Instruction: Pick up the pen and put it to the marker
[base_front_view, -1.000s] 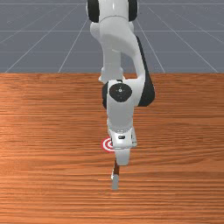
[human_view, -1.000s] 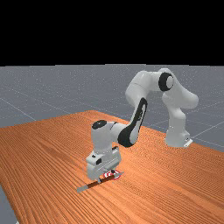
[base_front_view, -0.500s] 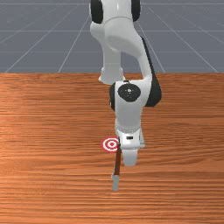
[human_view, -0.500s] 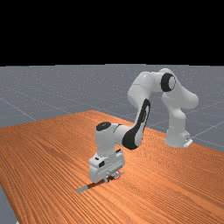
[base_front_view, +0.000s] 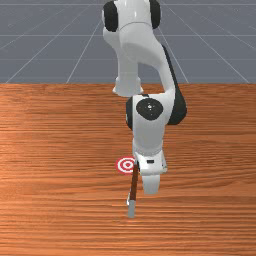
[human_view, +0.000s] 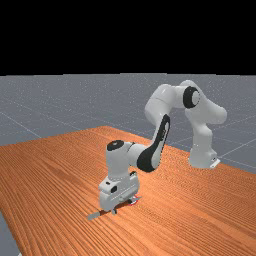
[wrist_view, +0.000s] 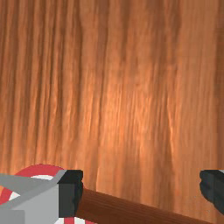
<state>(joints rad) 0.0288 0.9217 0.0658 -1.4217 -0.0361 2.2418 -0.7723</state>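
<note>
Far view, gripper (human_view: 123, 206) shifted slightly toward the far view's left, jaws wide apart, pen (base_front_view: 134, 185) and marker (base_front_view: 127, 165) unmoved

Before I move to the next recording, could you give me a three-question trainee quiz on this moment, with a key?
1. Fill in the blank: the pen has a grey end and a ____ shaft.
2. Multiple choice: the ringed marker lies to which side of the gripper?
A) the front view's left
B) the front view's right
3. True or false: the gripper is shut on the pen.

Key: 1. brown; 2. A; 3. false, the fingers stand wide apart.
</note>
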